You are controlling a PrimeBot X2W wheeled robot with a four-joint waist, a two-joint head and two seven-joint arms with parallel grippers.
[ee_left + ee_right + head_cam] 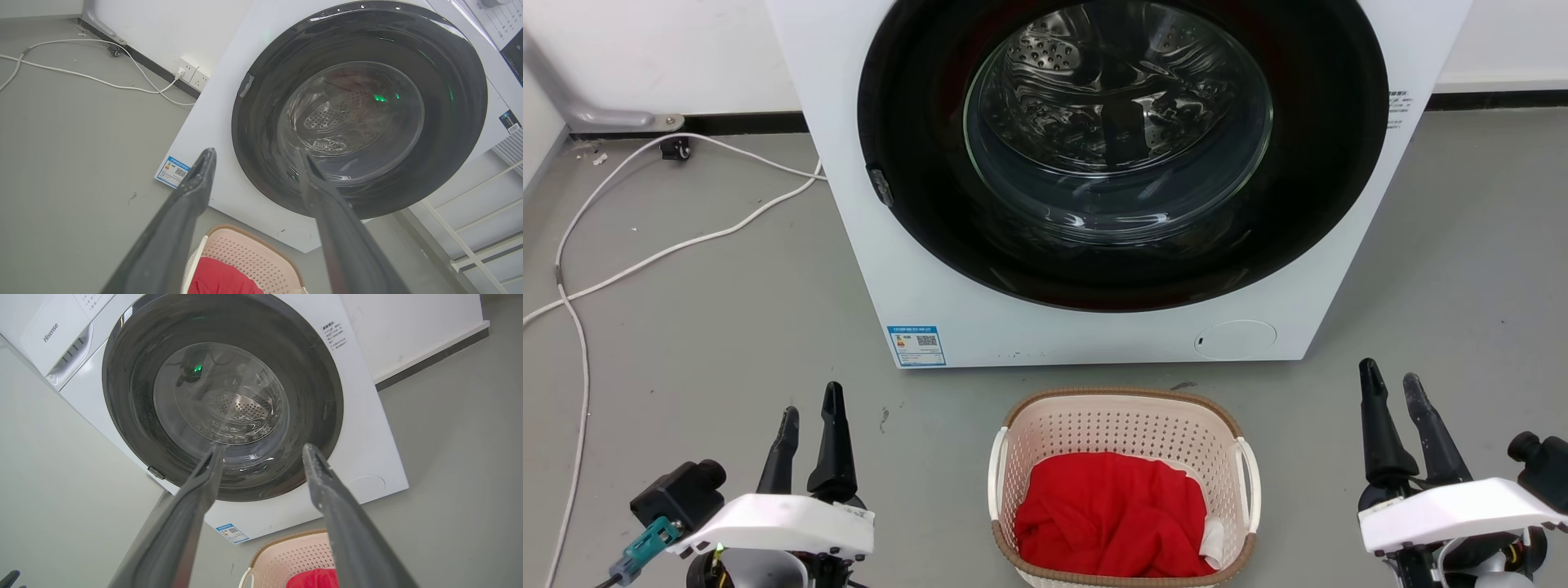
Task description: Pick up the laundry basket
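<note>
The laundry basket (1125,425) is cream-white and perforated, with a brown rim and white side handles. It stands on the grey floor just in front of the washing machine and holds a red cloth (1111,514). My left gripper (810,415) hangs open well to the basket's left, with nothing between its fingers. Well to the basket's right, my right gripper (1391,385) is open and empty too. The basket (249,257) shows low between the fingers in the left wrist view, and the same basket (294,555) low in the right wrist view.
A white front-loading washing machine (931,245) with a dark round glass door (1119,139) stands right behind the basket. White cables (645,245) trail across the floor at the left, running to a wall socket (194,75). A white rack (482,228) stands beside the machine.
</note>
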